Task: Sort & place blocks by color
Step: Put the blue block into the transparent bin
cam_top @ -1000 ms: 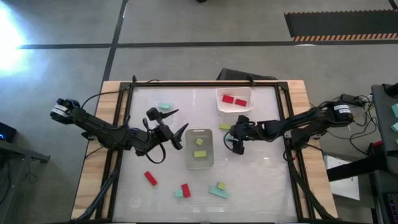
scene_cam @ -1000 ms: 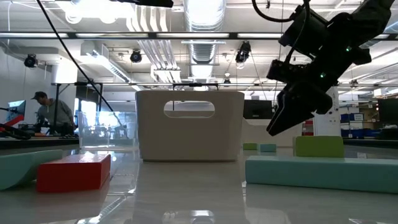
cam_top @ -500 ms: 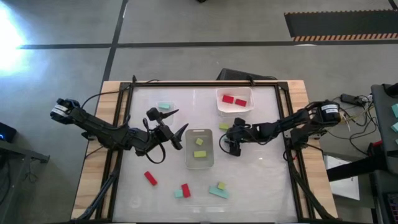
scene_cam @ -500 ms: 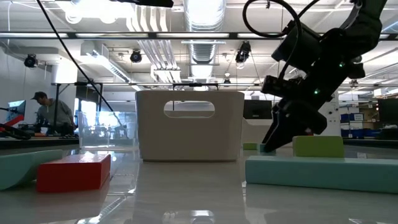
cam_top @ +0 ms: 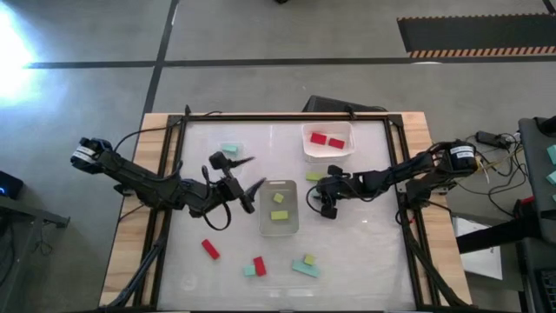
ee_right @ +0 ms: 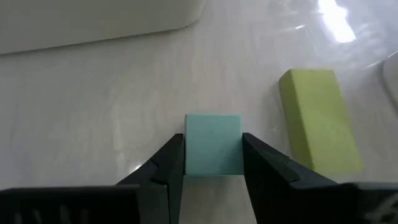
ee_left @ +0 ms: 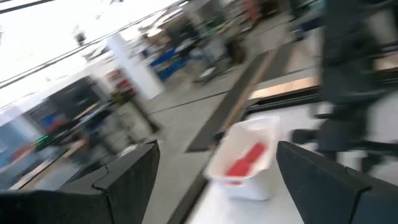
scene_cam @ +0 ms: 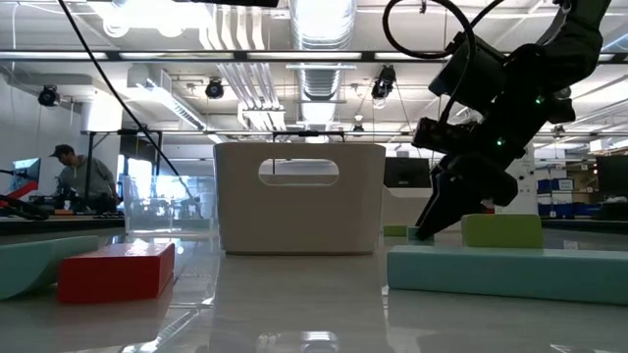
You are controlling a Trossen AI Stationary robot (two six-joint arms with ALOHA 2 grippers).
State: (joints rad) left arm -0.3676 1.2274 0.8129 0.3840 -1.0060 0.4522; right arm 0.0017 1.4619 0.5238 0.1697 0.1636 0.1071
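Blocks everywhere, and the right gripper (ee_right: 212, 163) is down at the tabletop (cam_top: 365, 243) with a small teal block (ee_right: 212, 152) sitting squarely between its two dark fingers (ee_right: 163, 167). Both fingers hug the block's sides, so that's a grip on the teal block. Just beside it lies a yellow-green block (ee_right: 319, 118), flat on the table and apart from the fingers. From above, this gripper (cam_top: 325, 193) is right of the middle clear tray (cam_top: 262, 209), which holds two yellow-green blocks (cam_top: 279, 198), and below the white tray (cam_top: 307, 149) with two red blocks (cam_top: 319, 137) inside.

Over on the other side, the left gripper (cam_top: 243, 174) hovers just left of the middle tray, fingers spread wide and holding nothing. A teal block (cam_top: 229, 149) lies near it toward the far edge.

Along the near edge, more pieces wait: a red block (cam_top: 210, 249), another red one (cam_top: 259, 265) touching a small teal piece (cam_top: 248, 271), a long teal block (cam_top: 305, 269), and a small yellow-green one (cam_top: 308, 259) just beside it.

A person (scene_cam: 80, 182) stands far off in the room.
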